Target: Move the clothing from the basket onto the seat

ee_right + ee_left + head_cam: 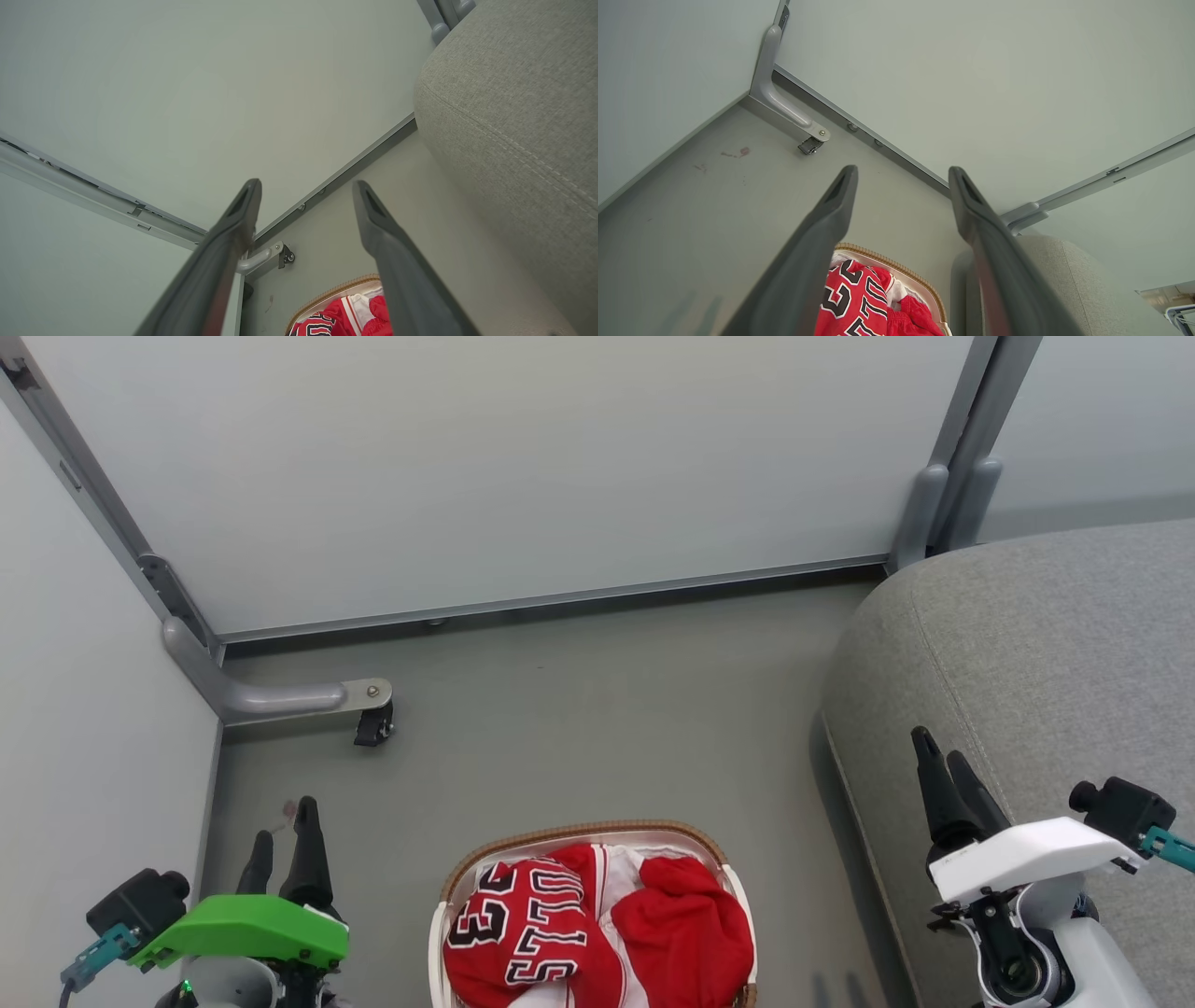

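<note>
The basket (586, 828) sits on the floor (579, 709) at the bottom middle of the head view, cut off by the lower edge. The clothing (597, 938) is piled inside it. The jersey (518, 924), its 23 and black-and-white letters facing up, fills the basket's left half. The second red garment (686, 924) bunches in the right half and touches the jersey. A strip of white liner (560, 848) shows just under the basket's brown rim.

The seat (1046, 653) rises to the right of the basket, its rounded edge near the basket with a strip of floor between them.

The left jaws stand to the left of the basket, under a green cover (247, 926). They are open: in the left wrist view the fingers (822, 233) are spread wide, with floor, wall and the basket's far rim seen between them.

The right jaws stand to the right of the basket, in front of the seat's edge, under a white cover (1036, 856). They are open too (the right wrist view shows the fingers well apart, gripping nothing, the basket low between them).

Beyond the basket and to its left, a grey bracket (299, 695) with a small black caster (375, 723) juts from the corner where two pale wall panels (523, 467) meet
</note>
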Motion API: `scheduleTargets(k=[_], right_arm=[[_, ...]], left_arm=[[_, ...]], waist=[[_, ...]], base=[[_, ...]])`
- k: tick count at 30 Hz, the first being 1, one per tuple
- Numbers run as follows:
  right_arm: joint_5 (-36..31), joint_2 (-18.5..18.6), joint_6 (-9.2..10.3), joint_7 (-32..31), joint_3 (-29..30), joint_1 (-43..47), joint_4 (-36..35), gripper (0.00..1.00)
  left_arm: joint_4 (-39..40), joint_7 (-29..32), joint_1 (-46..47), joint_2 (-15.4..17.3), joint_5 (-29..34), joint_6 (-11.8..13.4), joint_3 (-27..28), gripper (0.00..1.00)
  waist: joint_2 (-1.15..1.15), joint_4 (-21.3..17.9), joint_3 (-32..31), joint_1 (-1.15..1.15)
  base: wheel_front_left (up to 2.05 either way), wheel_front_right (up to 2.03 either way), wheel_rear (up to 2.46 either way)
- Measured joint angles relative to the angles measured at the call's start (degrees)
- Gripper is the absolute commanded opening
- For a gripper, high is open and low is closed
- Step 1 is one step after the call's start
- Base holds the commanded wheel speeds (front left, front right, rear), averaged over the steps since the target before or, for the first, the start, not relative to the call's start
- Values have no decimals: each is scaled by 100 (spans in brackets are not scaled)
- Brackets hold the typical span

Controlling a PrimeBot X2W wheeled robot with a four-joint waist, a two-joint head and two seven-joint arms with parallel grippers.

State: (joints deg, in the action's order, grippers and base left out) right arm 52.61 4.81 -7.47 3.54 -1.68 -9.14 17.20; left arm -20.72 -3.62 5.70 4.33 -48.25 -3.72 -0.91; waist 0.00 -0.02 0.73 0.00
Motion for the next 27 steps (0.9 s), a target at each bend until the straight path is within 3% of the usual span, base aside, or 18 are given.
scheduleTargets(k=[27], right_arm=[[-1992, 8, 0, 457, -183, -97, 230, 100]], left_arm=[[-49, -456, 36, 76, 1780, 307, -437, 100]], waist=[[0, -64, 2, 0]], base=[[0, 0, 0]])
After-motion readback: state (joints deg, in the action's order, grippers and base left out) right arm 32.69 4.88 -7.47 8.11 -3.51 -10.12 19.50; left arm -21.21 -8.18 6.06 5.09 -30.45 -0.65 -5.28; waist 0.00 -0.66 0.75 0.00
